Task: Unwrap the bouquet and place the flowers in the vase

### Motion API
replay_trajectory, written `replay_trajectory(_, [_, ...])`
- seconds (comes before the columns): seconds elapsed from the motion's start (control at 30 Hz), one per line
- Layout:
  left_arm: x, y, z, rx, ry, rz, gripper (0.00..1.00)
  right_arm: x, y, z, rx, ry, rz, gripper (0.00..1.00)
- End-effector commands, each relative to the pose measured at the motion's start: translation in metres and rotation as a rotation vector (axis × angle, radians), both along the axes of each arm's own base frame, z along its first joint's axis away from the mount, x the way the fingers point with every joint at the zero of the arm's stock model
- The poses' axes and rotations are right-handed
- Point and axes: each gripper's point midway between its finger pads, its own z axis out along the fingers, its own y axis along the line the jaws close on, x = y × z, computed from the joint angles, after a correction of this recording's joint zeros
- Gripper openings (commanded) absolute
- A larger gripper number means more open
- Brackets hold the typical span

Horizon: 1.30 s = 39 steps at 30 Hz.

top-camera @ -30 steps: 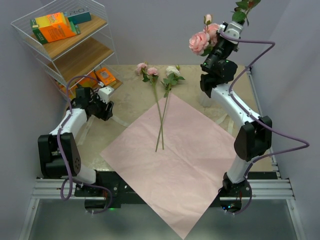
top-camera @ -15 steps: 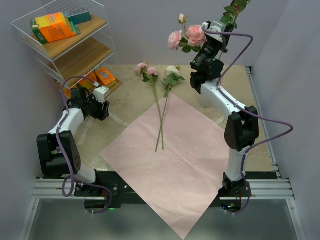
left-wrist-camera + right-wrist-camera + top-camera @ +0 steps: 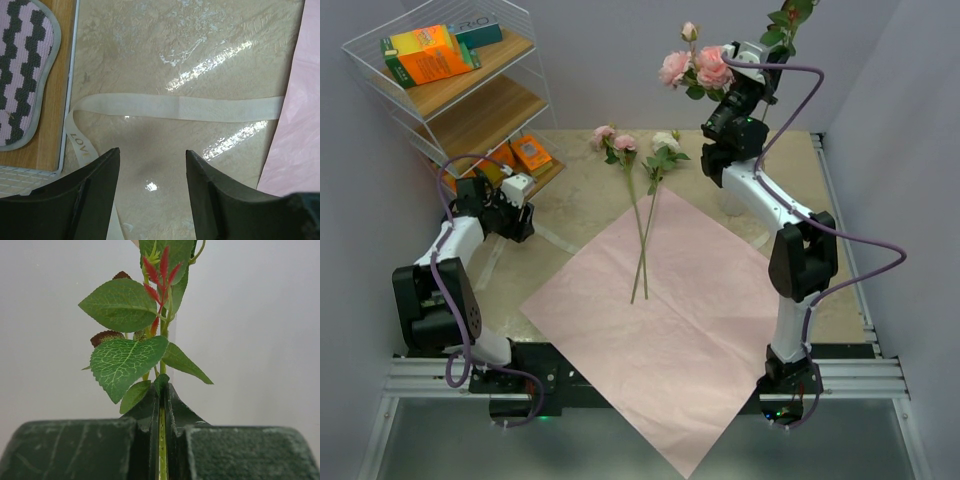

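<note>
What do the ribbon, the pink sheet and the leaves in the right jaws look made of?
Ribbon: woven beige fabric, visible weave. Pink sheet: probably thin matte paper, lying flat. Leaves: likely artificial, fabric or plastic, with printed-looking pale veins.

Walls: you face plain pale grey walls (image 3: pixel 610 60) behind the table and along its right side; no windows show
Table: your table top (image 3: pixel 575 200) is beige, marbled and glossy
Light: soft and even from above; in the left wrist view you get bright glare streaks on the sheen
Shelf: a white wire rack (image 3: pixel 470 80) with wooden boards stands at your far left corner
On the shelf: an orange box (image 3: pixel 432 52) and a teal box (image 3: pixel 480 30) on top; another orange box (image 3: pixel 530 152) lower down; a pink-and-black zigzag mat (image 3: pixel 22 65) on the lowest board
Frame: aluminium rails (image 3: pixel 865 378) run along the near edge
Floor: dull grey beneath the rails (image 3: pixel 410 440)
</note>
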Motion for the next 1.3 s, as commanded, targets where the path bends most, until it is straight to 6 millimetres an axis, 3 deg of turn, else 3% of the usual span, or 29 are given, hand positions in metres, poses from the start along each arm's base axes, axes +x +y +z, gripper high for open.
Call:
replay_trajectory(0.0, [0.005, 0.0, 0.006, -0.013, -0.026, -0.026, 0.6, -0.032, -0.014, 0.042, 0.039, -0.202, 0.009, 0.0])
replay_trajectory(0.3, [0.0, 0.002, 0.003, -0.014, -0.012, -0.026, 0.6, -0.032, -0.014, 0.033, 0.028, -0.214, -0.003, 0.0])
replay_trajectory(0.53, [0.002, 0.008, 0.012, -0.009, -0.023, -0.023, 0.59, -0.029, -0.016, 0.015, 0.053, -0.183, -0.031, 0.0])
replay_trajectory(0.73, [-0.001, 0.009, 0.019, -0.009, -0.035, -0.022, 0.6, -0.037, -0.021, -0.003, 0.1, -0.142, -0.042, 0.16])
replay_trajectory(0.9, [-0.003, 0.01, 0.027, -0.005, -0.049, -0.022, 0.6, -0.044, -0.027, -0.022, 0.157, -0.12, -0.034, 0.15])
replay_trajectory(1.0, [-0.004, 0.011, 0.032, -0.001, -0.056, -0.024, 0.59, -0.046, -0.027, -0.031, 0.18, -0.089, -0.038, 0.26])
replay_trajectory(1.03, [-0.004, 0.011, 0.033, -0.003, -0.058, -0.024, 0.6, -0.051, -0.029, -0.032, 0.206, -0.078, -0.045, 0.37])
replay_trajectory(1.1, [-0.005, 0.01, 0.035, -0.001, -0.059, -0.023, 0.59, -0.056, -0.029, -0.036, 0.229, -0.063, -0.043, 0.46])
replay_trajectory(1.13, [-0.005, 0.01, 0.037, -0.001, -0.065, -0.025, 0.6, -0.064, -0.032, -0.032, 0.26, -0.066, -0.045, 0.57])
replay_trajectory(1.2, [-0.007, 0.009, 0.039, -0.005, -0.064, -0.024, 0.6, -0.071, -0.026, -0.037, 0.272, -0.053, -0.016, 0.64])
replay_trajectory(1.23, [-0.007, 0.008, 0.04, -0.004, -0.067, -0.026, 0.59, -0.085, -0.029, -0.027, 0.292, -0.078, -0.002, 0.72])
replay_trajectory(1.27, [-0.008, 0.009, 0.042, -0.006, -0.066, -0.022, 0.6, -0.087, -0.026, -0.034, 0.313, -0.07, 0.019, 0.75])
